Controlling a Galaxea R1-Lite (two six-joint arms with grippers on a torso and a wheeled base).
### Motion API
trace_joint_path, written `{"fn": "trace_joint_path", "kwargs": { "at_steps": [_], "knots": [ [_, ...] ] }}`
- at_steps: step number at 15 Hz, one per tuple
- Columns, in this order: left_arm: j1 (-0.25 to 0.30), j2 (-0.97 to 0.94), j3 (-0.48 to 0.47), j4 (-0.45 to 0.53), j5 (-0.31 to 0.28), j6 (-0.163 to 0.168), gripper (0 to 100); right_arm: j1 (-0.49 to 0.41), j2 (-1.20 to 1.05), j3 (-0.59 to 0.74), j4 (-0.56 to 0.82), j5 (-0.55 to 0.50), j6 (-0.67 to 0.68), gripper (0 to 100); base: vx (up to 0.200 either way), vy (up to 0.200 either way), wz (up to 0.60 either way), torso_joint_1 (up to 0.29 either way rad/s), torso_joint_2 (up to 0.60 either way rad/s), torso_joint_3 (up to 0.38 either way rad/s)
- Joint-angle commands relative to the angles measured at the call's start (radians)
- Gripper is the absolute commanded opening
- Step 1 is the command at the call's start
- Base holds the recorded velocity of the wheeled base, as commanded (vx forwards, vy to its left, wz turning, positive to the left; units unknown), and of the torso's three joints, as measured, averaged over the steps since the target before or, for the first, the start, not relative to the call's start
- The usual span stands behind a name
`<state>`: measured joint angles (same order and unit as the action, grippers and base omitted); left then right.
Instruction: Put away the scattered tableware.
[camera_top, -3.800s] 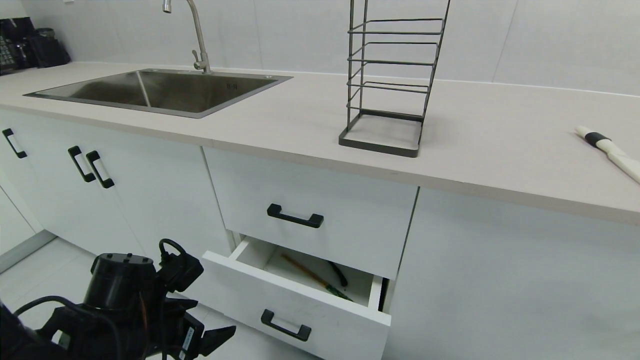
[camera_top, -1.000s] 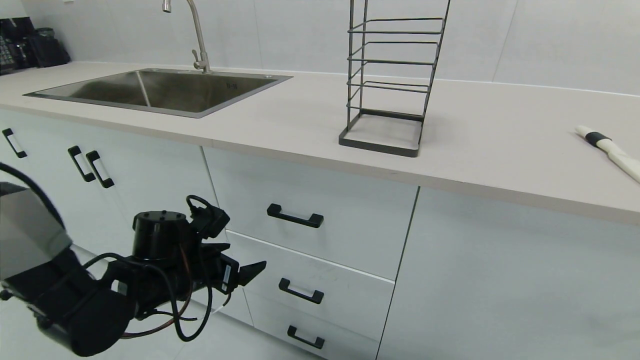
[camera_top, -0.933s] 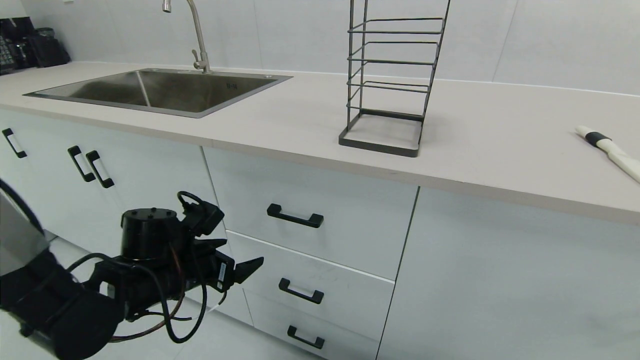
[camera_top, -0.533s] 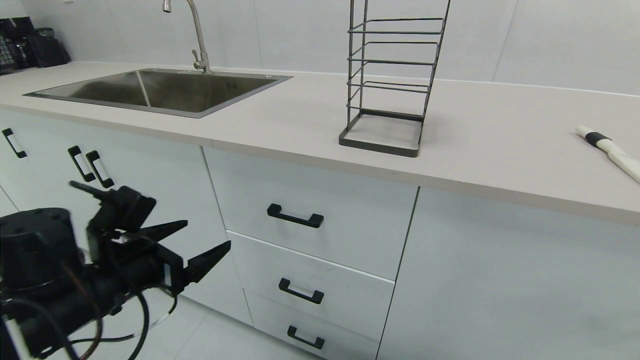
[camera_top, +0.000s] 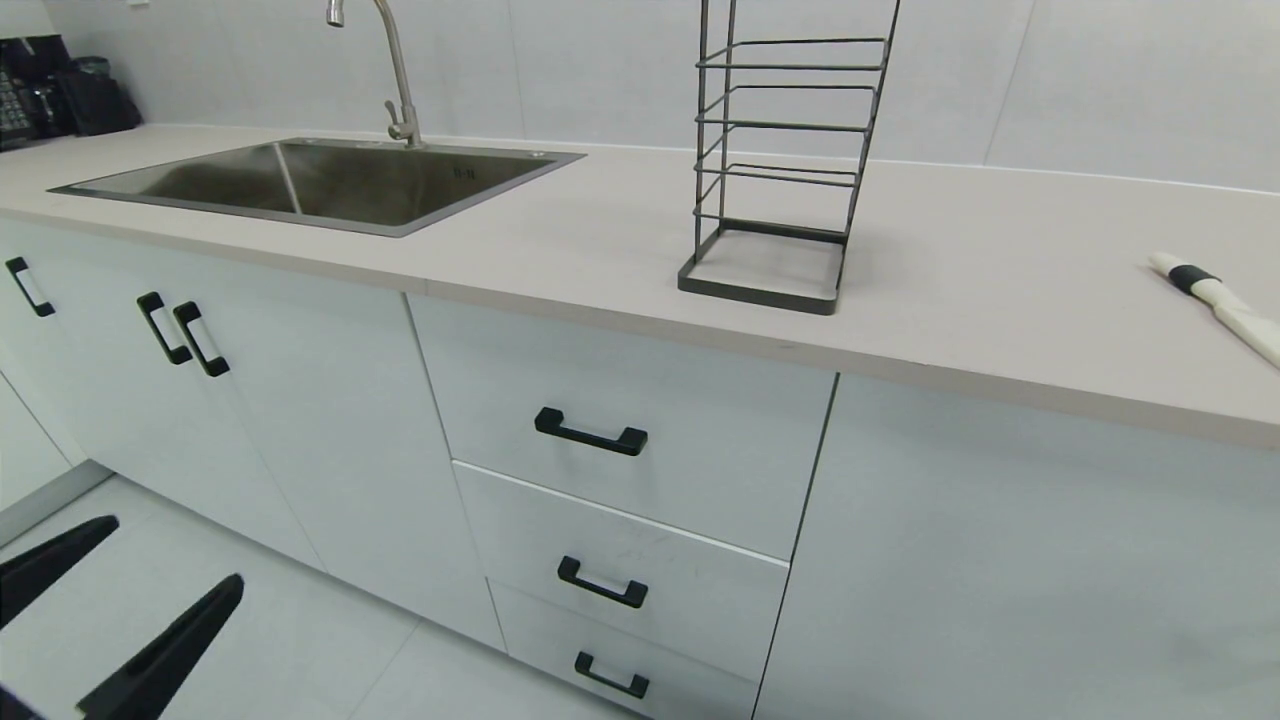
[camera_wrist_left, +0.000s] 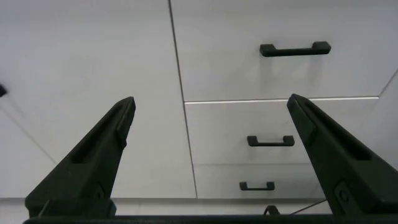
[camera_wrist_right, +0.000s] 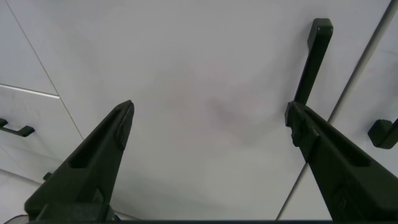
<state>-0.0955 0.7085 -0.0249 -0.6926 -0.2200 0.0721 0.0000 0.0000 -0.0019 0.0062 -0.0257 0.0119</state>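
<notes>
Broad beige tabletop (camera_top: 560, 250), open between the steel sink (camera_top: 480, 178) at its left end and the black wire rack (camera_top: 757, 295) near the front edge. A cream utensil with a black band (camera_top: 1225, 305) lies at the right edge. Three white drawers (camera_top: 620, 540) are shut. The left tool (camera_top: 175, 550) hangs low, spread wide; the right tool (camera_wrist_right: 209, 109) is wide too, facing a white cabinet door (camera_wrist_right: 205, 74).

Sink (camera_top: 320, 185) set in counter (camera_top: 600, 260), left end; tap (camera_top: 395, 70) behind it. Wire rack (camera_top: 775, 170) stands on counter, right of sink. Utensil (camera_top: 1215, 298) lies at counter's far right. Under counter: three drawers (camera_top: 620, 520) stacked, cupboard doors (camera_top: 300, 400) to their left. Left gripper (camera_top: 175, 550) low, before the doors, above floor (camera_top: 330, 640).
</notes>
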Motion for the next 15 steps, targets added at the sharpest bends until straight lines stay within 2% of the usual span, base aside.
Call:
{"fn": "trace_joint_path", "kwargs": {
  "at_steps": [1, 2, 4, 5, 6, 7, 8, 11, 15],
  "knots": [
    [0.076, -0.457, 0.025, 0.311, 0.001, -0.005, 100, 0.0, 0.002, 0.0, 0.0, 0.0, 0.0, 100, 0.0, 0.0, 0.0, 0.0, 0.0, 0.0],
    [0.079, -0.514, 0.025, 0.377, 0.001, -0.003, 100, 0.0, 0.002, 0.0, 0.0, 0.0, 0.0, 100, 0.0, 0.0, 0.0, 0.0, 0.0, 0.0],
    [0.08, -0.666, 0.025, 0.594, 0.007, 0.002, 100, 0.0, 0.002, -0.001, 0.0, 0.0, 0.0, 100, 0.0, 0.0, 0.0, 0.0, 0.0, 0.0],
    [0.08, -0.666, 0.025, 0.594, 0.007, 0.002, 100, 0.0, 0.002, -0.001, 0.0, 0.0, 0.0, 100, 0.0, 0.0, 0.0, 0.0, 0.0, 0.0],
    [0.097, -0.709, 0.02, 0.657, 0.041, -0.003, 100, 0.0, 0.002, 0.0, 0.0, 0.0, 0.0, 100, 0.0, 0.0, 0.0, 0.0, 0.0, 0.0],
    [0.097, -0.709, 0.025, 0.677, 0.114, -0.009, 100, 0.0, 0.002, -0.001, 0.0, 0.0, 0.0, 100, 0.0, 0.0, 0.0, 0.0, 0.0, 0.0],
    [0.097, -0.709, 0.025, 0.694, 0.168, -0.032, 100, 0.0, 0.002, -0.001, 0.001, 0.0, 0.0, 100, 0.0, 0.0, 0.0, 0.0, 0.0, 0.0],
    [0.097, -0.709, 0.025, 0.691, 0.171, -0.052, 100, 0.0, 0.002, -0.001, 0.0, 0.0, 0.0, 100, 0.0, 0.0, 0.0, 0.0, 0.0, 0.0],
    [0.097, -0.709, 0.025, 0.691, 0.171, -0.057, 100, 0.0, 0.002, -0.001, 0.0, 0.0, 0.002, 100, 0.0, 0.0, -0.6, -0.002, 0.0, 0.002]
  ]
}}
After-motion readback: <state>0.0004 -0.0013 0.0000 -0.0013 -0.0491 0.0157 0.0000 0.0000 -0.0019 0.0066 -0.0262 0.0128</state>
